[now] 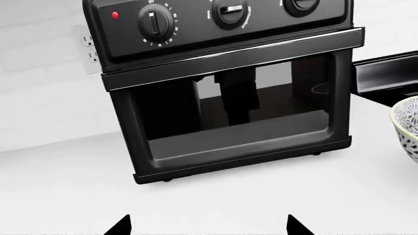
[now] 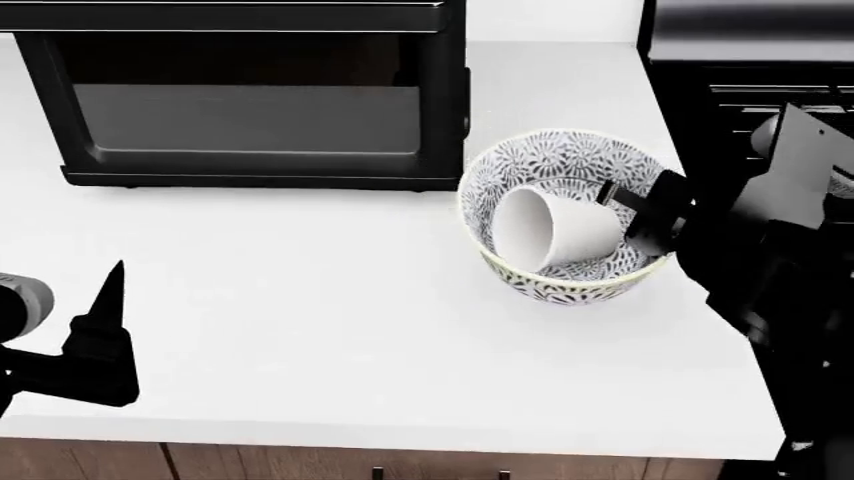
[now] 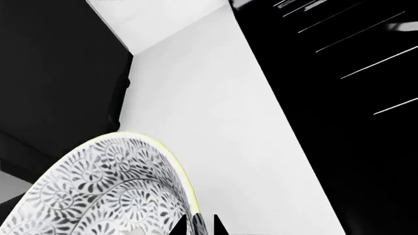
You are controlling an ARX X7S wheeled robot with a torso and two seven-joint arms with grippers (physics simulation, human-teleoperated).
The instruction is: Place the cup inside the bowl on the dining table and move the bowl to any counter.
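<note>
The leaf-patterned bowl is held just above the white counter in front of the black oven's right corner. The white cup lies on its side inside the bowl, mouth toward the left. My right gripper is shut on the bowl's right rim. In the right wrist view the pale rim of the bowl runs between the two fingertips of the gripper. My left gripper is open over bare counter at the front left, holding nothing, and the bowl shows at that view's edge. The dining table is out of view.
A black toaster oven with knobs stands at the back of the counter. A black stove adjoins the counter on the right. Wood cabinet fronts show under the counter's front edge.
</note>
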